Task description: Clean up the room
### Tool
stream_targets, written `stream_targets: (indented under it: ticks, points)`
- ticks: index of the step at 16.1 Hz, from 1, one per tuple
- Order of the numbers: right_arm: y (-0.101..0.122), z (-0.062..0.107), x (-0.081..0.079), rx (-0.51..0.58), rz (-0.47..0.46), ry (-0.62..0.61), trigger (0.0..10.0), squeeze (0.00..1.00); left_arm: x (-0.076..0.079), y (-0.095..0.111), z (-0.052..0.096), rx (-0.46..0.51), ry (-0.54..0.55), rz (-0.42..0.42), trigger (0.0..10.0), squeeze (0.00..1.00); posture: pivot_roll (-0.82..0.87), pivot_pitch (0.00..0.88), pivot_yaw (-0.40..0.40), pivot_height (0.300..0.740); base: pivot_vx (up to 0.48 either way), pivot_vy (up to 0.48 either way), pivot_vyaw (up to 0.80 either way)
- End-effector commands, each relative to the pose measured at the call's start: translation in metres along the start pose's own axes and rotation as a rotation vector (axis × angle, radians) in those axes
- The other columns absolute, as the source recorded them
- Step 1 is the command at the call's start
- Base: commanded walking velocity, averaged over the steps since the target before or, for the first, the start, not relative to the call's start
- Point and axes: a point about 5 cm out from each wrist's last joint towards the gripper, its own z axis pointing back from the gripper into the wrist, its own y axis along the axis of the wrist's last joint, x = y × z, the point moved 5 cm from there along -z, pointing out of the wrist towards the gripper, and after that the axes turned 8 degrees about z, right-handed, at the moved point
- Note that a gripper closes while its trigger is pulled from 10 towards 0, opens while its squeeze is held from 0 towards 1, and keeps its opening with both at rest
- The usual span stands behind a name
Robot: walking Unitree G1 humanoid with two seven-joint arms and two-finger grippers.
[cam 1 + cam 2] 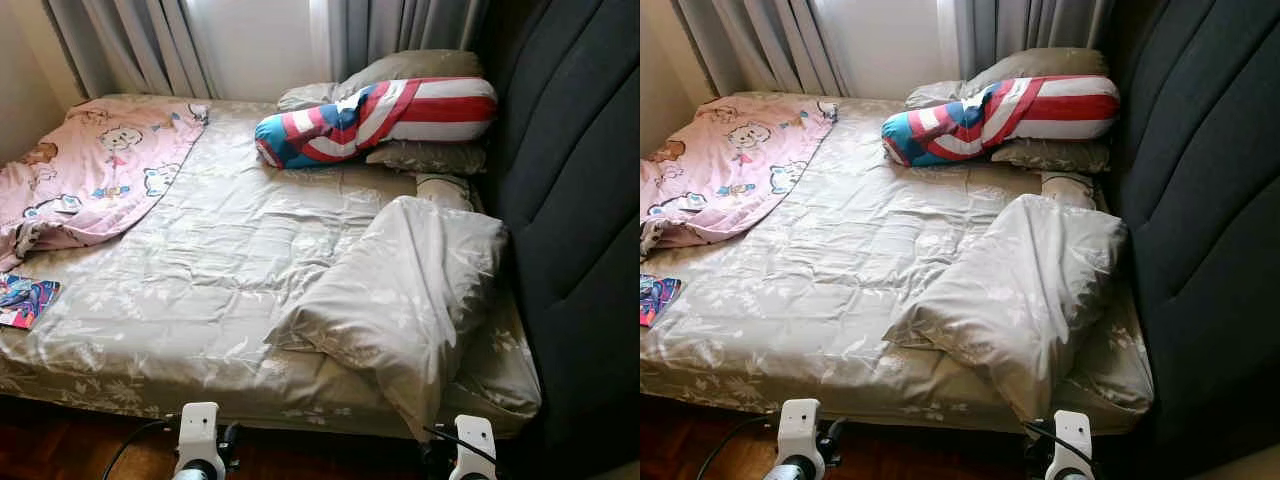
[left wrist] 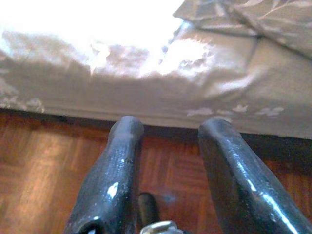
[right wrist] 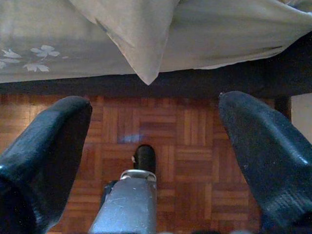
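The bed [image 1: 200, 290] carries a grey floral sheet. A grey pillow [image 1: 400, 300] lies at the near right edge, one corner hanging over the side. A pink blanket [image 1: 90, 170] is bunched at the far left. A red, white and blue bolster [image 1: 380, 118] rests on stacked pillows at the far right, beside the dark headboard [image 1: 580, 200]. The left gripper [image 2: 168, 131] hangs above the parquet floor [image 3: 146, 122], fingers moderately apart. The right gripper [image 3: 153, 114] hangs below the pillow corner, fingers wide apart, empty.
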Motion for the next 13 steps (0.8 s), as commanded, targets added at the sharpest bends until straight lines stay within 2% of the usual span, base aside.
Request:
stream_targets:
  ticks: [1,3,4,5,6,10,13]
  points:
    - [0.004,0.000,0.000,0.015,-0.006,-0.003,10.0,0.00,0.001,-0.001,0.001,0.008,-0.011,-0.003,10.0,0.00,0.01,0.033,-0.017,0.740,0.000,0.000,0.00]
    - [0.004,0.000,0.002,0.020,-0.005,-0.014,10.0,0.00,0.001,0.003,0.002,0.041,-0.017,-0.038,10.0,0.00,0.01,0.038,-0.020,0.740,0.000,0.000,0.00]
    - [0.003,0.000,0.002,0.020,-0.003,-0.014,10.0,0.00,0.009,0.035,-0.003,0.173,-0.055,-0.050,10.0,0.00,0.01,0.039,-0.021,0.740,0.000,0.000,0.00]
    - [0.003,0.000,0.003,0.018,0.000,-0.013,10.0,0.00,0.017,0.079,-0.003,0.361,-0.103,-0.080,10.0,0.00,0.01,0.040,-0.020,0.740,0.000,0.000,0.00]
    - [0.003,0.000,0.003,0.017,0.001,-0.014,10.0,0.00,0.021,0.093,0.001,0.428,-0.121,-0.102,10.0,0.00,0.01,0.040,-0.021,0.740,0.000,0.000,0.00]
    - [0.003,0.000,0.002,0.016,0.006,-0.007,10.0,0.00,0.035,0.123,0.011,0.565,-0.164,-0.137,10.0,0.00,0.01,0.031,-0.021,0.740,0.000,0.000,0.00]
    - [0.002,0.000,0.002,0.017,0.007,-0.006,10.0,0.00,0.037,0.129,0.025,0.613,-0.161,-0.137,10.0,0.00,0.01,0.019,-0.019,0.740,0.000,0.000,0.00]
